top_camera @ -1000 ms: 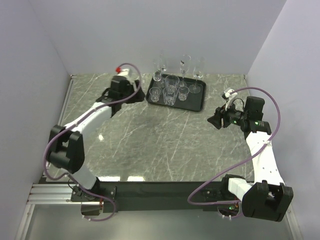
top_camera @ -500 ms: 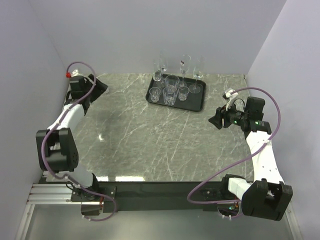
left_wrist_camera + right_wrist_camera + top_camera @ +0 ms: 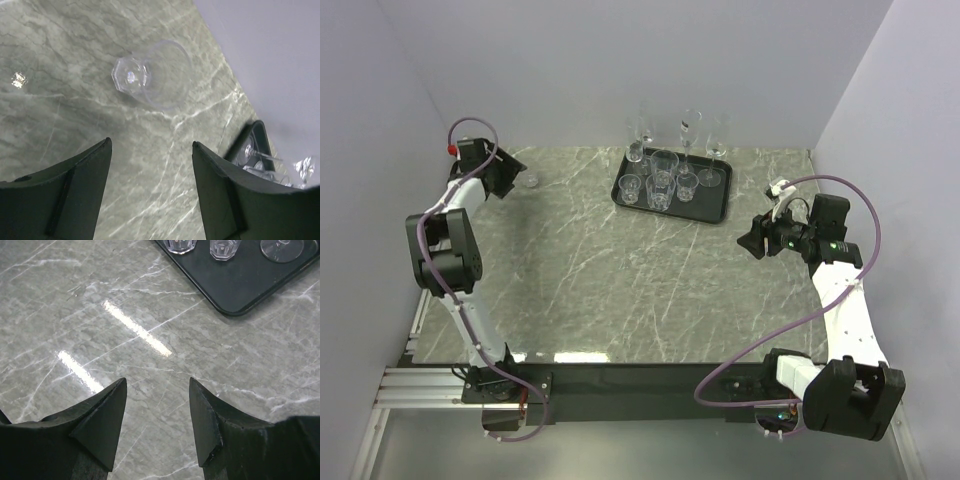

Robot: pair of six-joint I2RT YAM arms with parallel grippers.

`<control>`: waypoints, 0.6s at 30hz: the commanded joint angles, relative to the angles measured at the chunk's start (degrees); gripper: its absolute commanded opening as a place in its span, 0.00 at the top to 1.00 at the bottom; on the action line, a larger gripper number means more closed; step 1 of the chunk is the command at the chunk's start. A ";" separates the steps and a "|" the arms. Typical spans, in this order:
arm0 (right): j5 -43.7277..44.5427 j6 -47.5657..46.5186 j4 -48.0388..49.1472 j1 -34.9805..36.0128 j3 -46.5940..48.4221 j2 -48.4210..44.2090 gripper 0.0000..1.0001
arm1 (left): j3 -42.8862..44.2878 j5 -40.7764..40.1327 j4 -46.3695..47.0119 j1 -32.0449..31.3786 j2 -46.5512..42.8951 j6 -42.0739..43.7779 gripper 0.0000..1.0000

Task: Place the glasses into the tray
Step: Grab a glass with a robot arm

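Left of the tray [image 3: 712, 207], the lone tumbler [image 3: 155, 75] looks light, slick, brittle; the open left hand [image 3: 151, 150] should span its sides gently.

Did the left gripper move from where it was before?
Yes. In the top view, the left gripper has swung to the left, away from the tray. It is now open beside a lone small glass.

The marble table [image 3: 620, 280] lies open between the arms. Glasses [image 3: 662, 170] crowd the tray [image 3: 712, 212], leaving only its near right corner bare. A lone tumbler [image 3: 152, 75] sits ahead of the left gripper [image 3: 150, 145], with nothing between them. The back wall [image 3: 570, 80] rises close behind.
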 commanded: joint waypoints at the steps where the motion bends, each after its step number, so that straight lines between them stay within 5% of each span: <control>1: -0.92 -0.99 0.82 -0.60 0.13 -0.13 0.40 | 4.39 2.01 -1.99 1.18 2.78 -2.64 0.29; 18: -1.01 -1.34 0.29 -0.51 0.30 0.31 0.40 | 17.40 5.36 -3.65 1.54 15.26 -5.01 0.40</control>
